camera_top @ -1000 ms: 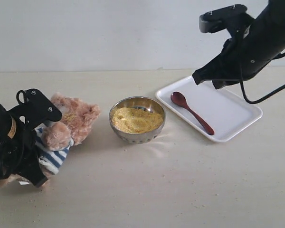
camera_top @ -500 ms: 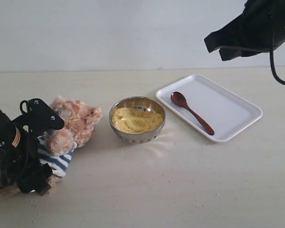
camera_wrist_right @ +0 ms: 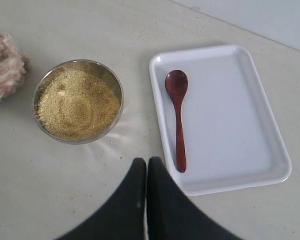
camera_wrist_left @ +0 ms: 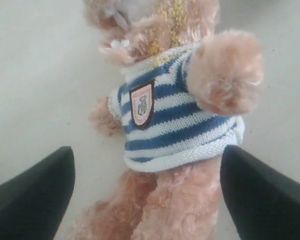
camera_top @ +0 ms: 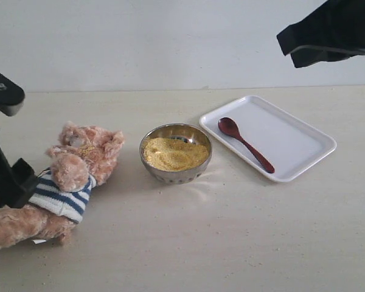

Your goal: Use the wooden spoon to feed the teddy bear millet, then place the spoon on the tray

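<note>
The pale beige, matte table [camera_top: 231, 237] I worked over carried three things directly on its top. A fluffy light-brown teddy bear [camera_top: 79, 167] in a navy-and-white striped shirt lay on the left side, its head toward the middle. Near the head, but apart from it, stood a small round shiny steel bowl [camera_top: 175, 176]. Just beside the bowl on the right, not touching it, a flat white rectangular plastic tray [camera_top: 304, 143] lay at a slant. Fine specks dotted the bare surface.
</note>
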You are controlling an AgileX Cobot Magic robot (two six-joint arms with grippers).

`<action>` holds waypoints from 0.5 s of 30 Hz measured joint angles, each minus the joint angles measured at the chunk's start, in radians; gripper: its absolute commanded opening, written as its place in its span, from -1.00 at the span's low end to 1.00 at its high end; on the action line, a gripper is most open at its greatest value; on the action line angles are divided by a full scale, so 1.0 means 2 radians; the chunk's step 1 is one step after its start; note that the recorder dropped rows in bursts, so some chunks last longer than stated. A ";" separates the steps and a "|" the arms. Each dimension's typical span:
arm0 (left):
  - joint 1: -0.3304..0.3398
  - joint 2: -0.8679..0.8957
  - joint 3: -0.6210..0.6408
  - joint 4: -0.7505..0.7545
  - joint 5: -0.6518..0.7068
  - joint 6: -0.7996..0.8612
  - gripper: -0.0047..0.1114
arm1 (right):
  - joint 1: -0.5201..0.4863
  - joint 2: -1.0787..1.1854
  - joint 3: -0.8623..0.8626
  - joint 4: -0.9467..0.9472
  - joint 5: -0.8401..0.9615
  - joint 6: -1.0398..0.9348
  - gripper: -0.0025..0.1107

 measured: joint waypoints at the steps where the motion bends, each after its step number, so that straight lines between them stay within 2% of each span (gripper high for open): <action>1: 0.000 -0.014 0.000 -0.002 0.007 0.000 0.17 | 0.000 -0.004 0.000 0.001 0.001 0.000 -0.95; 7: 0.000 -0.095 0.000 -0.041 0.038 0.000 -0.48 | 0.000 -0.039 0.000 0.012 0.003 -0.013 -0.96; 11: 0.000 -0.165 0.000 -0.118 0.030 0.008 -0.82 | 0.000 -0.086 0.012 0.049 0.000 -0.042 -0.96; 15: 0.000 -0.246 0.001 -0.179 0.015 0.018 -0.83 | 0.000 -0.151 0.052 0.092 -0.008 -0.074 -0.96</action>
